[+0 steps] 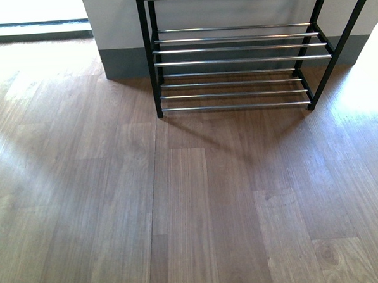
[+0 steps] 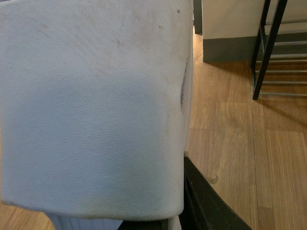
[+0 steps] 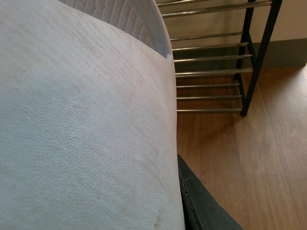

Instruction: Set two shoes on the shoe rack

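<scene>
Mid-carry, your left gripper [image 2: 204, 203] and right gripper [image 3: 201, 206] each pinch a pale blue foam slide [image 2: 91, 110] [image 3: 81, 120]; next, extend both to the far black-framed chrome-rod shoe rack [image 1: 235, 60].

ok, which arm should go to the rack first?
Right, as a guess. Both arms seem to carry a pale blue slide: left slide, right slide. The right wrist view shows the shoe rack large, several tiers across; the left wrist view only catches one corner of it.
</scene>
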### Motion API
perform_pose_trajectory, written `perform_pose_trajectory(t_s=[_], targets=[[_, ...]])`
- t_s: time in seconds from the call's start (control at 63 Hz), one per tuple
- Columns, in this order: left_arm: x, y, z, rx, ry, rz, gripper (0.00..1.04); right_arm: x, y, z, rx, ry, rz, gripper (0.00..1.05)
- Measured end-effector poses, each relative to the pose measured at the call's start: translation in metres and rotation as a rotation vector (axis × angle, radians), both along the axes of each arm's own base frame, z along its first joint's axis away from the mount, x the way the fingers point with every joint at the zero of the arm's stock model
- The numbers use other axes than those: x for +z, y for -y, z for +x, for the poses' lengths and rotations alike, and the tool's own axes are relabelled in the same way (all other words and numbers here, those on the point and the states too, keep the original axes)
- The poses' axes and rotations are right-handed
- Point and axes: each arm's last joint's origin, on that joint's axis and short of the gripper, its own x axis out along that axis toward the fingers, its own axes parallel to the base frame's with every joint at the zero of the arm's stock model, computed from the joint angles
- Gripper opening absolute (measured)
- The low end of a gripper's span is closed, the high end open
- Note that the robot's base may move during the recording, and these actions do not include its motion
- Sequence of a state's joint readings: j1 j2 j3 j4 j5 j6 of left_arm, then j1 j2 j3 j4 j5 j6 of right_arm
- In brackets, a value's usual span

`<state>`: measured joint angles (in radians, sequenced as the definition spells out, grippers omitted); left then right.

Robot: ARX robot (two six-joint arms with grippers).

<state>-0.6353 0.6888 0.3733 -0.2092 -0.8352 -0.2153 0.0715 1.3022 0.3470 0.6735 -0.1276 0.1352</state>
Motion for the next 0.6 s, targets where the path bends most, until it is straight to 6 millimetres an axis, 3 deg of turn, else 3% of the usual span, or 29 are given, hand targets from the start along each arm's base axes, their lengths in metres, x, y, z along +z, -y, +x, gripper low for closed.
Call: perform_pose_trajectory(t_s=[0.604], targets=[[0.0002, 0.0002, -0.0003, 0.001, 0.003, -0.008, 0.02, 0.0, 0.0, 0.0, 0.0, 0.0, 0.0, 0.01]])
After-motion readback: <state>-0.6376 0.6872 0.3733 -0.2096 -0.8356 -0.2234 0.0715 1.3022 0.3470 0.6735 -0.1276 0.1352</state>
